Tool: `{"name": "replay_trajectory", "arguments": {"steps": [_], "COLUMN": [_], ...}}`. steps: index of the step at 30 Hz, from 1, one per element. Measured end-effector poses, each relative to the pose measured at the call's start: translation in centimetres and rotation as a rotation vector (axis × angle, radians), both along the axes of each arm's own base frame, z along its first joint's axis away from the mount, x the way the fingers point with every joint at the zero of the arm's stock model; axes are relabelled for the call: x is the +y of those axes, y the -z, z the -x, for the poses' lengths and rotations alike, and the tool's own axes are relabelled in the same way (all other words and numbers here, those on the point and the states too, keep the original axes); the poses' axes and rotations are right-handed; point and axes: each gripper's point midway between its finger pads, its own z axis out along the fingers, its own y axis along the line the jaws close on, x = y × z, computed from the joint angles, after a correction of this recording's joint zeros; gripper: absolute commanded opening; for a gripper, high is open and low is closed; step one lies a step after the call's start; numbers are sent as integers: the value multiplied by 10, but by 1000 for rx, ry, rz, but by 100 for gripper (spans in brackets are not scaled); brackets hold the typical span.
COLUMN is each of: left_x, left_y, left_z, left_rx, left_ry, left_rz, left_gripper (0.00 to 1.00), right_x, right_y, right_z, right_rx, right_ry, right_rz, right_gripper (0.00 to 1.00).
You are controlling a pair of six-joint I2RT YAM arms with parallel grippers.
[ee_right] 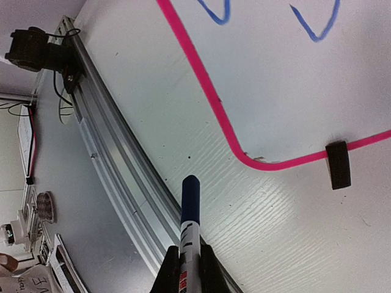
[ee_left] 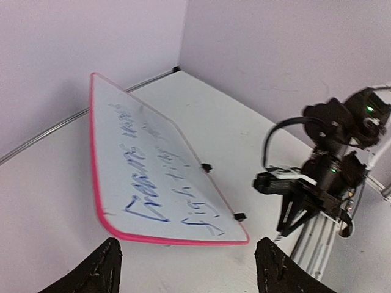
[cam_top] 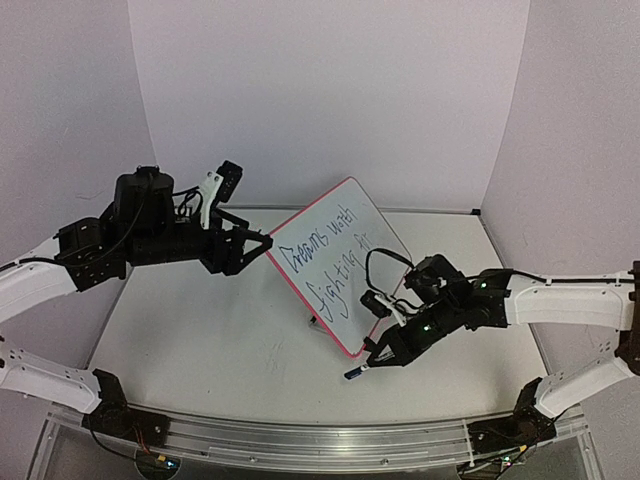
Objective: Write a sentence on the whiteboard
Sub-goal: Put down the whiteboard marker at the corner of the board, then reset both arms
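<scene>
From above, the whiteboard (cam_top: 340, 255) is standing tilted in the middle of the counter (cam_top: 200, 340), carrying two lines of blue writing. The right claw (cam_top: 372, 360) is pinching a marker (cam_top: 354, 373) low beside the board's near corner. To write on, it should be rising to the second line's end and pressing lightly.

From the left wrist, the left claw (ee_left: 188, 247) is gaping wide just short of the rim, bracing nothing.

From the right wrist, I cannot tell whether the marker's dark end is wearing a cap.
</scene>
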Motion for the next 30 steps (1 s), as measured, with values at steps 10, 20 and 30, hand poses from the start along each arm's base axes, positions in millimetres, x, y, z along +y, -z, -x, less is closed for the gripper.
{"name": "replay_trajectory", "arguments": {"steps": [10, 20, 30], "left_x": [82, 127, 199], "left_y": [45, 126, 178], "left_z": [-87, -112, -147], "left_rx": [127, 310, 419], "left_ry": [-404, -582, -824], "left_rz": [-32, -98, -54], "left_gripper": [76, 81, 90], "right_x": [-24, -71, -148], "right_y": [53, 66, 60], "right_z": [-11, -46, -110], "right_rx": [7, -19, -104], "right_ry": [110, 324, 624], "right_rz": [138, 221, 321], "right_gripper": [42, 88, 98]}}
